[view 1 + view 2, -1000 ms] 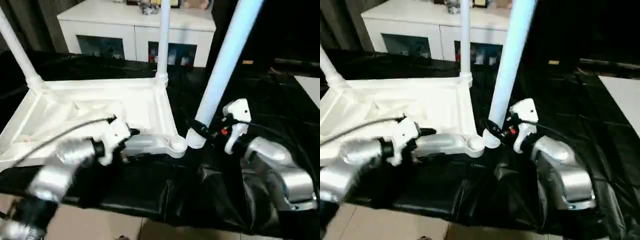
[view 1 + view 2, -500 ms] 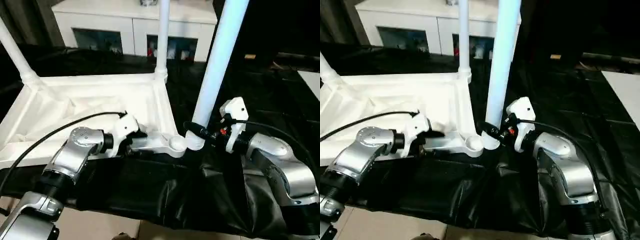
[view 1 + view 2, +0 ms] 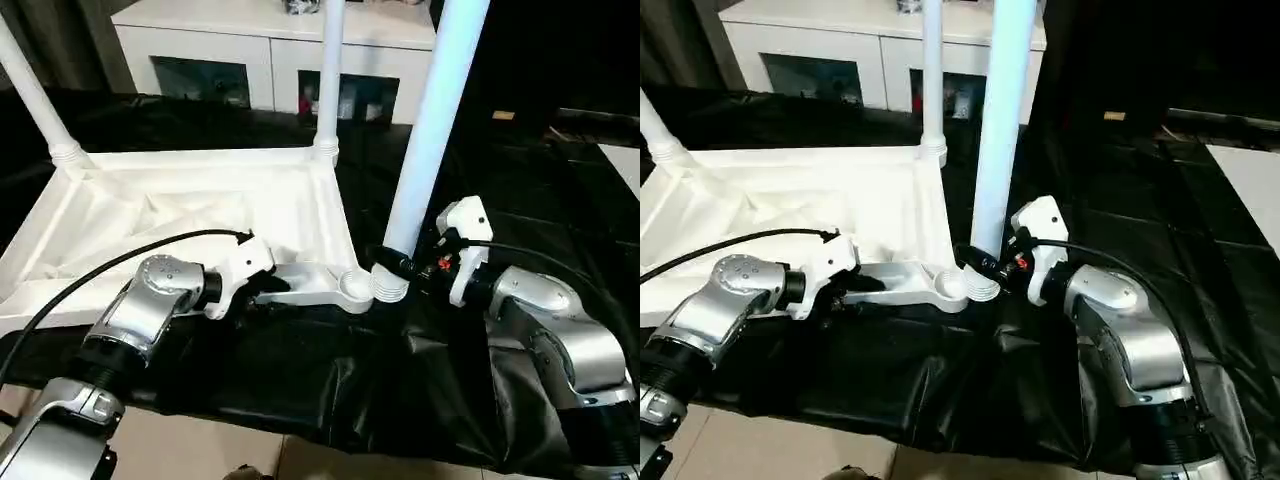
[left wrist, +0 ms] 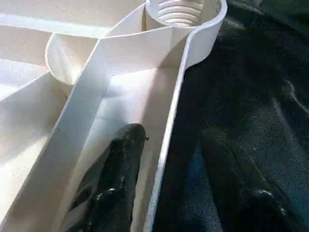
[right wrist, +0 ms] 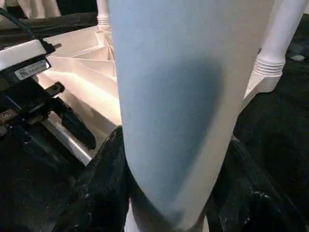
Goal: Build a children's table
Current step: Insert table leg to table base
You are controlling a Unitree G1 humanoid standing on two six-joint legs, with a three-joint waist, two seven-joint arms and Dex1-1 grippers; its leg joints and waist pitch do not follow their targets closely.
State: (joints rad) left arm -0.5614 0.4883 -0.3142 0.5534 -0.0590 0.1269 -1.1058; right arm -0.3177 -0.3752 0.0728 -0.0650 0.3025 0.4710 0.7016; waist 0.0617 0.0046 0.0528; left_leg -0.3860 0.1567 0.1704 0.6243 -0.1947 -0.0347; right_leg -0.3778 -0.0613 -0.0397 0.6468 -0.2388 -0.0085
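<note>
The white tabletop [image 3: 180,215] lies upside down on the black cloth. Two white legs [image 3: 327,80] [image 3: 35,100] stand in its far corners. My right gripper [image 3: 395,265] is shut on the foot of a third leg [image 3: 430,130], which leans slightly. Its ribbed end sits just beside the empty near-right socket [image 3: 355,288]. My left gripper [image 3: 265,292] is at the near rim, left of that socket. In the left wrist view one finger [image 4: 116,179] is inside the rim wall and the other [image 4: 236,183] outside over the cloth, with a gap still showing.
A white cabinet [image 3: 270,50] with glass doors stands behind the black-draped work table [image 3: 500,190]. A pale sheet [image 3: 625,155] shows at the right edge. The table's front edge drops to the floor [image 3: 200,450] close below my arms.
My left arm has settled at the near rim and its fingers have drawn closer together around the rim wall. The right gripper has kept its hold on the leg.
</note>
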